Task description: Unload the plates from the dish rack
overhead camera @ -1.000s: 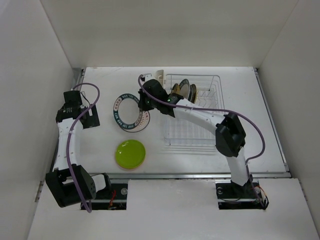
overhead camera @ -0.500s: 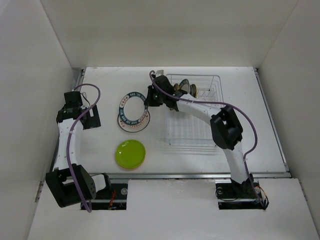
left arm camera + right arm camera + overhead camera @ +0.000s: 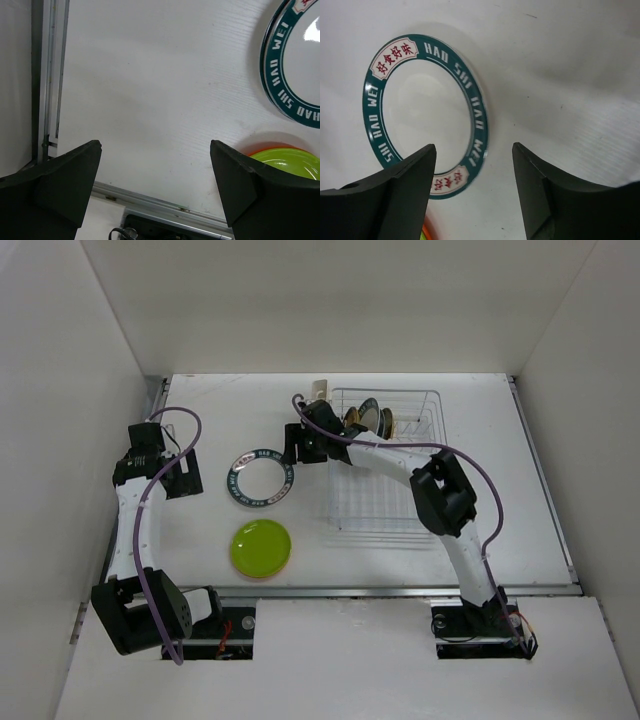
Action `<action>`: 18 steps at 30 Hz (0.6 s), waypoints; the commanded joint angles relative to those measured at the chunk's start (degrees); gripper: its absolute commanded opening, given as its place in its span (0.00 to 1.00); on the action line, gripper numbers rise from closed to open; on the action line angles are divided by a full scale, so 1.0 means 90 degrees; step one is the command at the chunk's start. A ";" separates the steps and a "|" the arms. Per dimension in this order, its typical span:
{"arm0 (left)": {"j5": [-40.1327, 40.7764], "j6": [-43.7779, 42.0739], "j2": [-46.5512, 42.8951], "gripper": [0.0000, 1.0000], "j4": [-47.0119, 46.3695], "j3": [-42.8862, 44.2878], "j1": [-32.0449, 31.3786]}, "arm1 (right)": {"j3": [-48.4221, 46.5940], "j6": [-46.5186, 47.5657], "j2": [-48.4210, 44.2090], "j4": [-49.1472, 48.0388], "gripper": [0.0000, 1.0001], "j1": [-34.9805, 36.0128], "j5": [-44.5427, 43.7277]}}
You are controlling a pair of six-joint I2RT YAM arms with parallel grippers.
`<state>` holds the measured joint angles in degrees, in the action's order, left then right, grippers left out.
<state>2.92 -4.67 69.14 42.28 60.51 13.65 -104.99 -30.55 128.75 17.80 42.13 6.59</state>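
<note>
**A:** Which step is in hand?

**B:** A set-down, I'd say. The teal-rimmed plate (image 3: pixel 427 115) lies flat on another plate, just left of the dish rack (image 3: pixel 375 505). The right tool (image 3: pixel 473 147) hovers over the plate's edge with its jaws well apart, gripping nothing.

**A:** And the left tool (image 3: pixel 155 145)?

**B:** Wide too, and empty. It hangs over bare table near the left side. The lime green plate (image 3: pixel 261 546) lies close by, on top of an orange plate (image 3: pixel 265 149).

**A:** What does the next move call for?

**B:** My guess is that the right arm lifts clear and swings back over the rack. Then it comes down on the rim of one standing plate. They sit close together, so a finger has to slip between neighbours.

**A:** What's in the rack?

**B:** A few upright plates (image 3: pixel 368 418) at its far end, too bunched for me to count. The rest is bare slots. The cream cup (image 3: pixel 320 390) sits at the far left corner, and I can't tell whether it holds anything.
</note>
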 commanded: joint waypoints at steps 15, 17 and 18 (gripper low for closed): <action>-0.0207 -0.0116 -0.0183 0.89 0.0068 0.0025 0.0056 | 0.0404 0.0767 -0.3101 0.0863 0.70 0.0436 -0.2007; -0.0266 -0.0116 -0.0183 0.89 0.0068 0.0025 0.0056 | 0.0668 0.0767 -0.3580 0.1126 0.68 0.0436 -0.3379; -0.0266 -0.0116 -0.0183 0.89 0.0068 0.0025 0.0056 | 0.0727 0.0767 -0.3940 0.1456 0.68 0.0339 -0.3814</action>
<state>1.48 -5.06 69.14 42.44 60.51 13.65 -99.98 -24.45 101.56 26.83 46.61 -10.70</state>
